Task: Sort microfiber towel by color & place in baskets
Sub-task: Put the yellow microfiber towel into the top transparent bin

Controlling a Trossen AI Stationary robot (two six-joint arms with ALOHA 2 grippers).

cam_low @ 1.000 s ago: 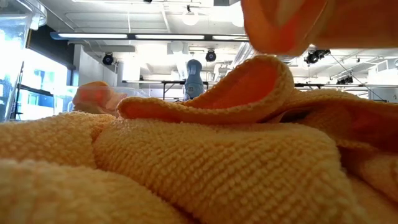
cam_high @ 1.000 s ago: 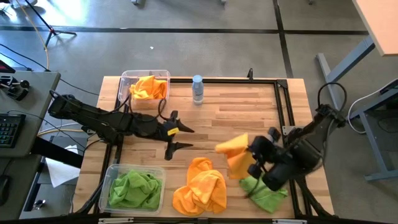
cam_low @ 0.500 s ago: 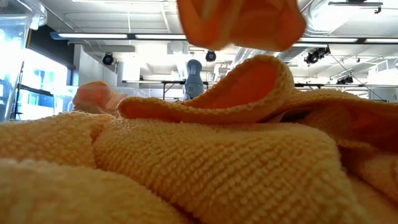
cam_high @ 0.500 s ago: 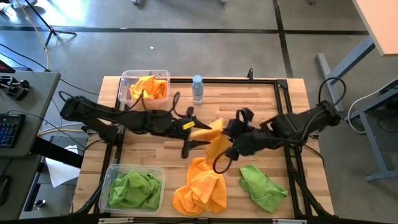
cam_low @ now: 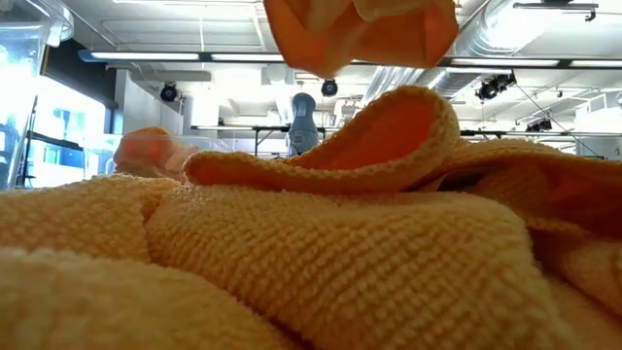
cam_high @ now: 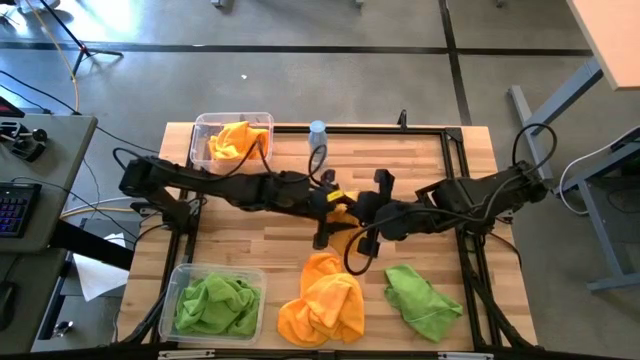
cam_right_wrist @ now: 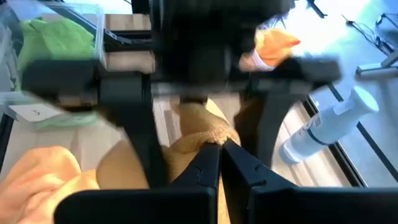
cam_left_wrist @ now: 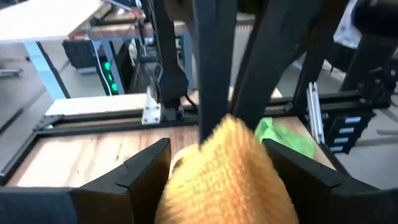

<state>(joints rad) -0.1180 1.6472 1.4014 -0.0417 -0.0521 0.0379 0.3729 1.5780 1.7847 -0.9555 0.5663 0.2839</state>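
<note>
- Two grippers meet over mid-table: the right gripper has its fingers pinched tight on an orange towel, which hangs up off the wood.
- The left gripper has its fingers spread wide, one on each side of that same hanging towel; in the left wrist view the fuzzy orange cloth sits right between them, not yet clamped.
- Orange count: three. One between the fingers, one loose heap on the table below both grippers, and one in the far basket behind the left arm — call that a single orange cloth, though a second could be bunched in it.
- Green count: two. One in the near basket, a crumpled green towel, and one loose green towel on the wood, below the right gripper's arm.
- Two baskets, then, each on the left arm's side.
- One water bottle stands just beyond the left fingers.
</note>
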